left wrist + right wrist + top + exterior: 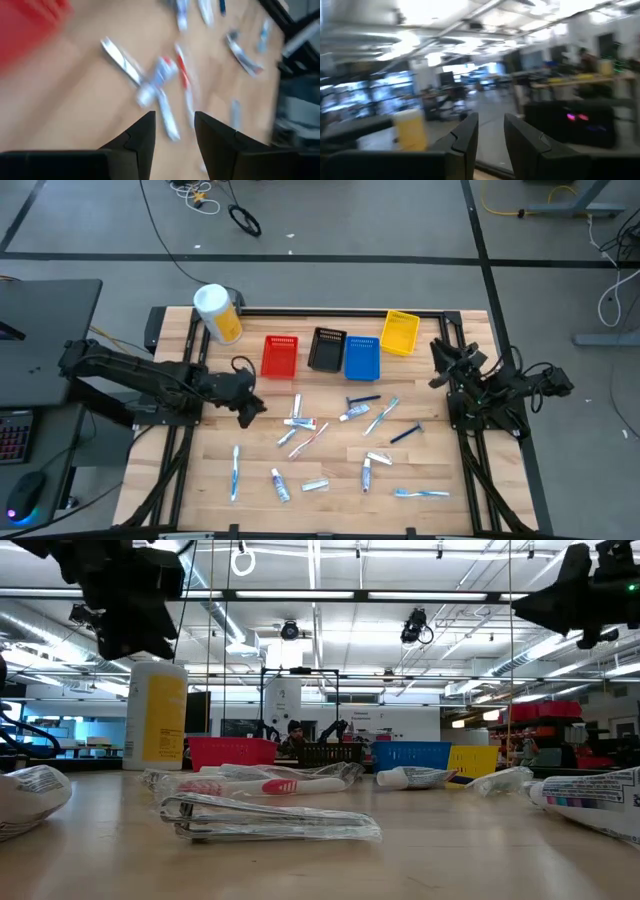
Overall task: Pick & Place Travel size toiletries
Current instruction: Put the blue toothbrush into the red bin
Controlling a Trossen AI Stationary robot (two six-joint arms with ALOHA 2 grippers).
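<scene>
Many travel size toiletries (330,440) lie scattered across the middle of the tabletop (200,470), in front of the red bin (280,356), black bin (326,348), blue bin (362,358) and yellow bin (400,332). My left hand (250,408) hovers open just beside them, empty. My right hand (440,360) waits open near the yellow bin

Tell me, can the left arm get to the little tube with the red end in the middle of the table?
Probably yes. The left gripper hangs open just beside the tube, with only bare table between them.
</scene>
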